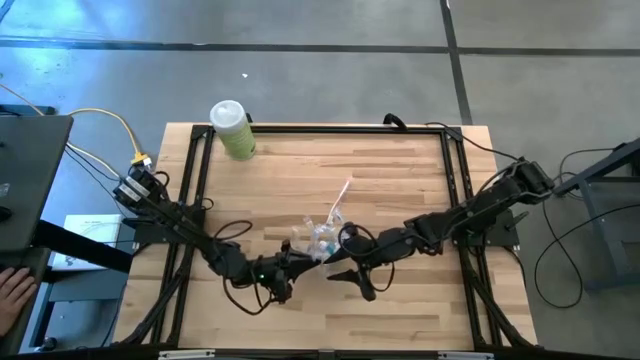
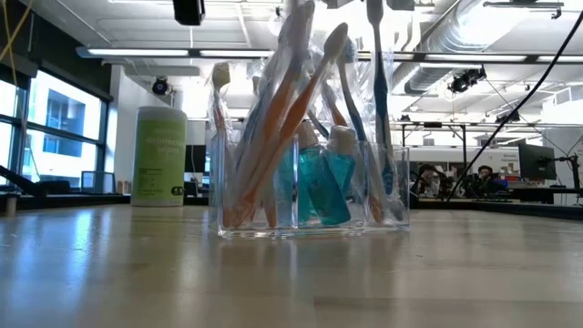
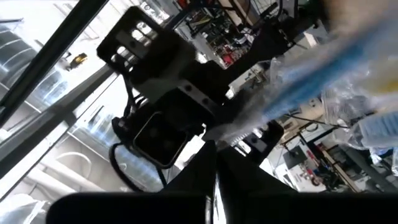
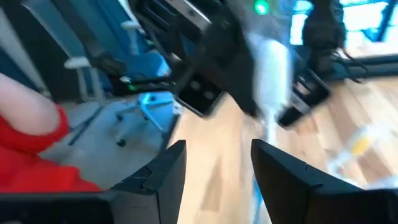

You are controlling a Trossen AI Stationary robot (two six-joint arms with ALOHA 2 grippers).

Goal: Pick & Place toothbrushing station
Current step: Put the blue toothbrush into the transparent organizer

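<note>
Clear plastic holder (image 2: 310, 196) upright, packed with orange, blue and clear toothbrushes (image 2: 301, 100), teal bottles (image 2: 319, 187), between closed left gripper (image 1: 290, 262) and empty, parted right gripper (image 1: 345, 272).

Clear holder (image 2: 310, 196) with orange and blue toothbrushes (image 2: 291, 118); light-green bottle (image 2: 159, 155).

Both arms are showing as dark, jointed black links with black cables looping along them. The left arm (image 1: 200, 240) is carrying a yellow cable near its base. The right gripper (image 4: 214, 168) is showing two black, wedge-shaped fingers.
</note>
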